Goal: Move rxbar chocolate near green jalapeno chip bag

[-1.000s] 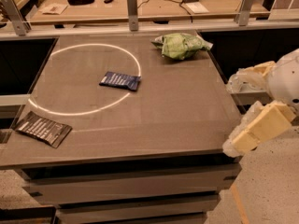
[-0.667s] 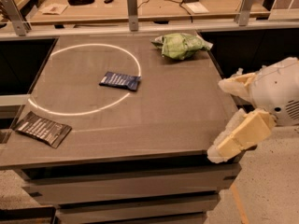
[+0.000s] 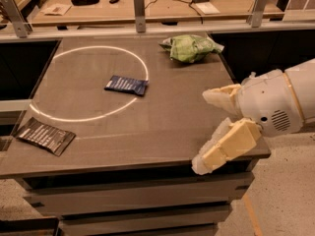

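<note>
The rxbar chocolate (image 3: 45,135) is a flat dark grey wrapper with white lettering, lying at the table's front left corner. The green jalapeno chip bag (image 3: 190,48) is a crumpled light-green bag at the back right of the table. My gripper (image 3: 209,129) is at the table's right front edge, far from both. Its two cream fingers are spread apart, one over the table top and one at the front edge, and it holds nothing.
A dark blue bar wrapper (image 3: 126,85) lies near the table's middle, on a ring of bright light (image 3: 93,82). The grey table (image 3: 162,127) has a railing with metal posts (image 3: 139,5) behind it. A workbench with cables stands beyond.
My arm has moved left, bringing the gripper from beside the table's right edge to over its right front corner. The wrappers and bag have not moved.
</note>
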Available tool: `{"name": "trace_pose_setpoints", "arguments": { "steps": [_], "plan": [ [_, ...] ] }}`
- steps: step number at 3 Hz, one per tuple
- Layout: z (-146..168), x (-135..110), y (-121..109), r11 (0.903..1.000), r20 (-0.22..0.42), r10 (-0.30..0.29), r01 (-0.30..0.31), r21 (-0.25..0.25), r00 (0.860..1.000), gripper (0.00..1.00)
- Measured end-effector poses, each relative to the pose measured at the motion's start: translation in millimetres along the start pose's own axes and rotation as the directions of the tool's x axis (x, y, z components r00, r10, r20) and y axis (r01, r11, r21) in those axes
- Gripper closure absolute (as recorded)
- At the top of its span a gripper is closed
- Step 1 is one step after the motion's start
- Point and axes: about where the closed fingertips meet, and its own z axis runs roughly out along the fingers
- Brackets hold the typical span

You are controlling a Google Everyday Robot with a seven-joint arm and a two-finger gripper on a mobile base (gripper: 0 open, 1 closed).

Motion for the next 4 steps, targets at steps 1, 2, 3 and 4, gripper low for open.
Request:
{"name": "trace_pose_setpoints", "arguments": {
  "steps": [1,2,3,4],
  "plan": [
    [0.1,-0.1,0.1,1.0000,0.000,0.000,0.000,0.000,1.000,0.00],
    [23.6,-17.6,15.3,0.9992,0.017,-0.015,0.016,-0.036,1.000,0.00],
    [62.8,-41.0,42.7,0.9988,0.047,-0.009,0.011,-0.047,0.999,0.00],
    [110.3,-61.8,68.9,0.9993,0.083,0.016,-0.014,-0.034,0.996,0.00]
  ]
}}
